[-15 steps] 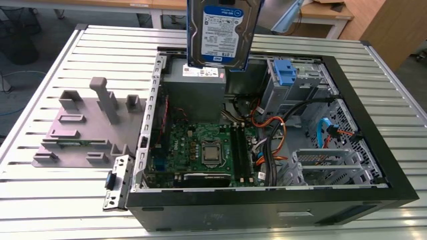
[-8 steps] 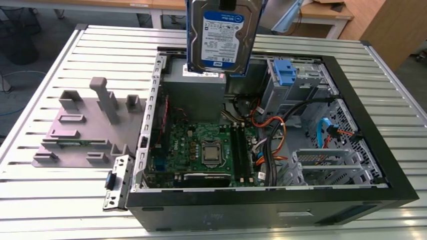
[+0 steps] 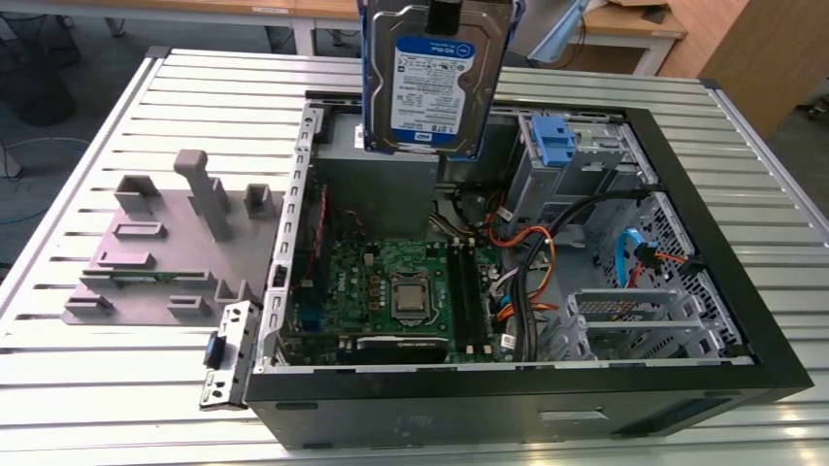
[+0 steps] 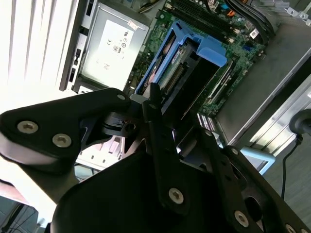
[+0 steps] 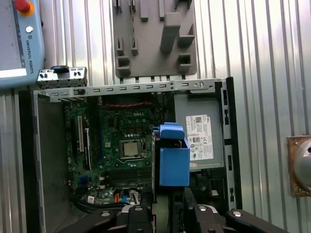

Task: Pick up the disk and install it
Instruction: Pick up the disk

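The disk [image 3: 434,83], a silver hard drive with a blue-and-white label in a blue carrier bracket, hangs upright in the air over the back of the open computer case [image 3: 725,320]. My gripper [image 3: 445,12] grips its upper end from above and is shut on it. In both wrist views the disk [image 4: 187,58] [image 5: 173,158] sticks out edge-on from between my black fingers [image 4: 154,109], with the motherboard [image 5: 124,141] beneath it. The metal drive bay with its blue latch [image 3: 554,142] stands to the exterior view's right of the disk.
A grey power supply [image 5: 199,133] sits in the case corner below the disk. Orange, black and blue cables [image 3: 622,252] cross the case's right half. A grey fixture plate [image 3: 169,243] lies on the slatted table [image 3: 104,379] left of the case. A teach pendant [image 5: 19,41] lies nearby.
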You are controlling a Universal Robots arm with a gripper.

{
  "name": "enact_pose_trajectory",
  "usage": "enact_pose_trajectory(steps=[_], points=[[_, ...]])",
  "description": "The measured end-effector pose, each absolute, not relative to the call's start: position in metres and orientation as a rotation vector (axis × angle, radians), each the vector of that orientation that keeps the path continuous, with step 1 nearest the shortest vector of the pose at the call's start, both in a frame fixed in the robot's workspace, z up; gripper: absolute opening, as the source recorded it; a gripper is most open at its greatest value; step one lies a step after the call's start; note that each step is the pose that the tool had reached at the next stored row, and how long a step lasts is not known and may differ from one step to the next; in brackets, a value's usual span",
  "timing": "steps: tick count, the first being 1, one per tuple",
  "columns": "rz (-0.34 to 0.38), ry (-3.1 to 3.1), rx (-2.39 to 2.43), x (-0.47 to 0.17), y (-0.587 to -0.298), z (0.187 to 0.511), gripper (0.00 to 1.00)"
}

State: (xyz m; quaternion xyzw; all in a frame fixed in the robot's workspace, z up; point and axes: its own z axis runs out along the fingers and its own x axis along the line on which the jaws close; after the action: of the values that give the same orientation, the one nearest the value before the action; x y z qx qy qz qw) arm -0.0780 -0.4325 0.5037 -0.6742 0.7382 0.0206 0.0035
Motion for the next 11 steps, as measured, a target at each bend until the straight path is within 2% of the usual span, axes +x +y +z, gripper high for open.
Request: enact_pose_trajectory(steps=[11], points=[[0.064,2.314,-2.114,-0.0758,-0.4373,0.4994,0.35]])
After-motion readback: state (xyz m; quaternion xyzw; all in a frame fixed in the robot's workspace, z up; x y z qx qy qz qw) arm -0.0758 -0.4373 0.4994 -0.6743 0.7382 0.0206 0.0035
